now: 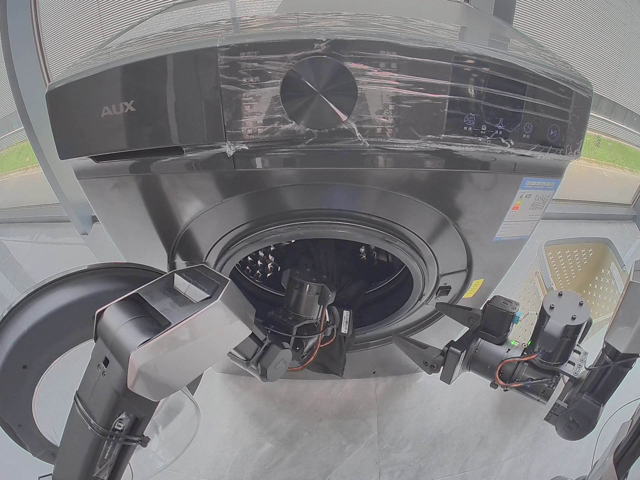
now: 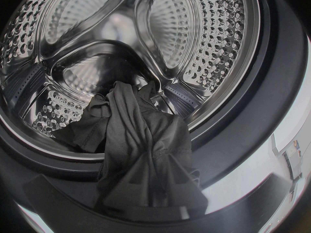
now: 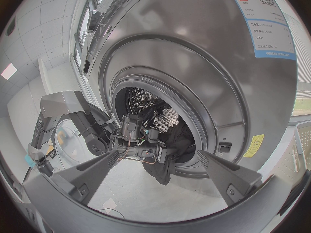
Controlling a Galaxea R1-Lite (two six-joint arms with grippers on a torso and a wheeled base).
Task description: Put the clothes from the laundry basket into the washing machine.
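One black garment (image 2: pixel 145 146) lies half loaded: its far end rests in the drum (image 2: pixel 210 33), while the near end drapes over the washer's (image 1: pixel 373 188) door rim and hangs outside. My left tool (image 3: pixel 170 152) is at that rim, buried in the cloth, its fingers nearly shut on it. My right tool (image 1: pixel 419 323) hangs spread wide and empty, between the opening and the basket (image 1: pixel 580 261). By my judgement, the hanging end needs pushing in; whether more clothes wait in the basket I cannot tell. Count: one garment, one washer, one open door (image 1: pixel 40 328), one basket, two tools.
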